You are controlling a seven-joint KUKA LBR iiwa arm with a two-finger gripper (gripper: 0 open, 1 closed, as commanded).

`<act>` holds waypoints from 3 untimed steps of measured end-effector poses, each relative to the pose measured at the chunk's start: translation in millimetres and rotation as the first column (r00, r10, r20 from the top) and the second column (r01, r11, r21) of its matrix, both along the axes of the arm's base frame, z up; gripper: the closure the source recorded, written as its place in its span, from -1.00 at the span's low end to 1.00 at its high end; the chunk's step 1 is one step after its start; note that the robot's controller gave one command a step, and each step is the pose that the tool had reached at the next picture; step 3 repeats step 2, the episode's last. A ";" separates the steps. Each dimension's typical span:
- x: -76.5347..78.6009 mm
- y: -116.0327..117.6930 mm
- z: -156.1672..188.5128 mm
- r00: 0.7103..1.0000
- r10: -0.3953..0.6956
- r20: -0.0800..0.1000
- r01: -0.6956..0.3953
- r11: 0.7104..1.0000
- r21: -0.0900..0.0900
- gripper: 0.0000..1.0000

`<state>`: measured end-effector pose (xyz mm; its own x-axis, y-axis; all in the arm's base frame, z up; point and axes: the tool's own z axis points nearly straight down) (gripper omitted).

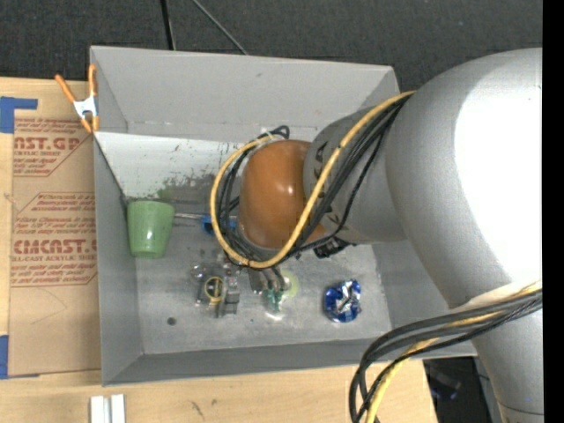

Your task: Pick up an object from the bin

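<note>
My gripper (251,278) hangs low over the middle of the bin (119,307), a small dark ringed piece (211,289) just left of it and a pale greenish bit (277,296) just right, and I cannot tell whether it is clenched or released.

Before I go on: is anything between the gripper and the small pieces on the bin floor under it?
Nothing visible. The gripper is right at the small pieces; the green cup lies apart on the view's left, the blue-and-white wad on its right. The orange wrist cover hides part of that spot.
</note>
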<state>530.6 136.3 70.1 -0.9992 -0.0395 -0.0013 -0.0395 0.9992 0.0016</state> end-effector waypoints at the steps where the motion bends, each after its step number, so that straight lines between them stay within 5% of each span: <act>1: -16.7 -3.5 97.5 1.000 0.022 0.006 -0.022 1.000 0.000 1.00; 2: -17.6 -2.8 153.2 0.999 0.037 0.006 -0.037 0.999 0.000 1.00; 3: -17.6 -2.8 153.2 0.999 0.037 0.006 -0.037 0.999 0.000 1.00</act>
